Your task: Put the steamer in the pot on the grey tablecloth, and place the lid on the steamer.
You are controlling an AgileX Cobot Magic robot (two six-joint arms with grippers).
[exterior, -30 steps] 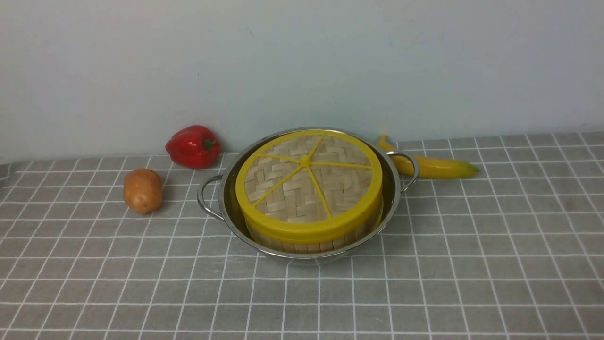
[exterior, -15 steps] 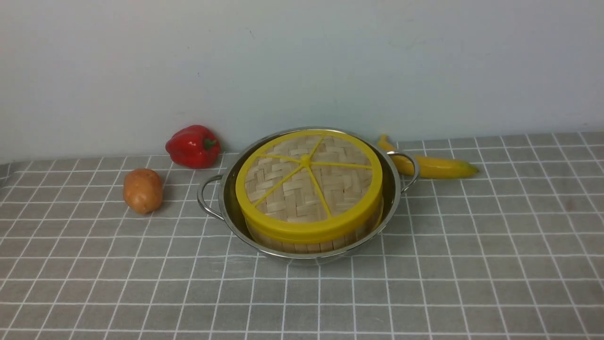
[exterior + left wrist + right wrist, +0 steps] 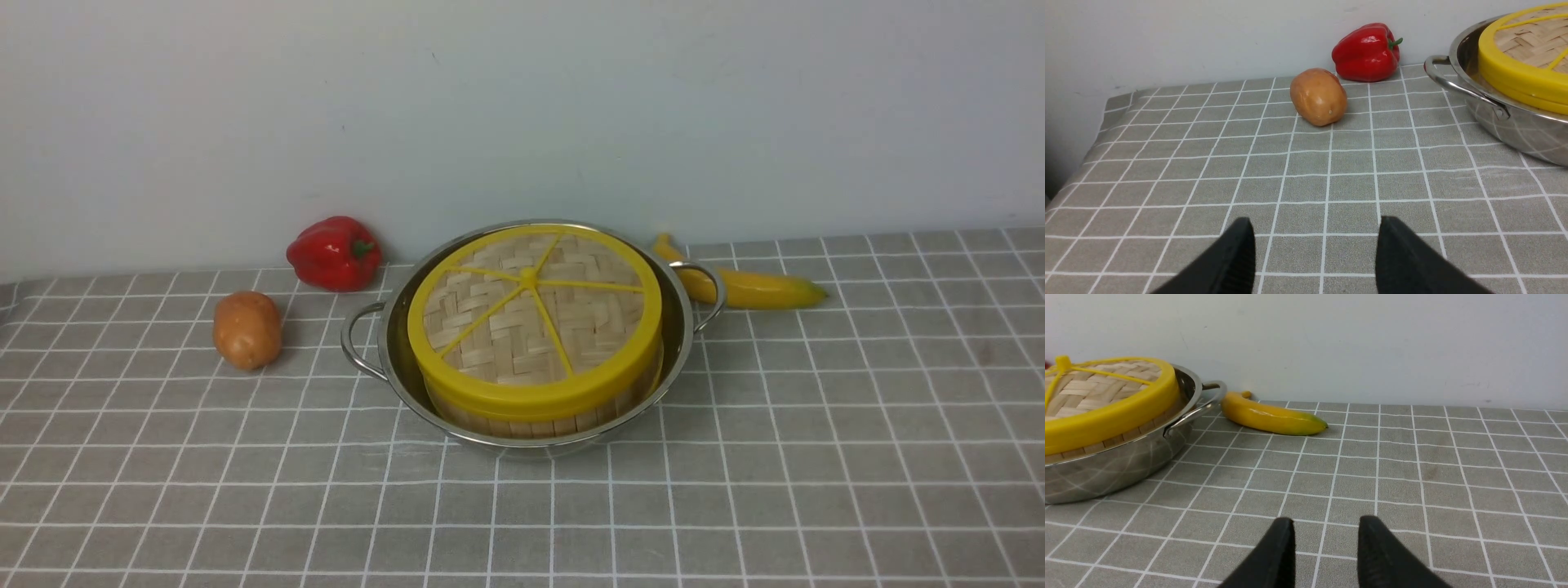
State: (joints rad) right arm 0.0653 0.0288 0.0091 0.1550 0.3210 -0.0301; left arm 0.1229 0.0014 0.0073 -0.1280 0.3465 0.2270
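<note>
The pot (image 3: 535, 335) sits on the grey tablecloth (image 3: 816, 457) near the middle of the front view, toward the wall. Inside it stands the steamer (image 3: 539, 412), its bamboo side showing just above the pot's near rim, and the lid (image 3: 535, 314) lies flat on top, yellow rim matching the basket's edge all round as far as can be seen. Judging by this, both steps look done (nothing seems left but to keep clear).

Taking the pot as the clock's centre, a red pepper (image 3: 335, 253) lies at about ten o'clock, a potato (image 3: 246, 329) at nine, a banana (image 3: 747, 286) at two.

Neither arm shows in the front view. The left gripper (image 3: 1314, 249) hovers over bare cloth with its fingers wide apart, holding nothing; the right gripper (image 3: 1325, 543) has its fingers parted more narrowly, also empty, well apart from the pot.
</note>
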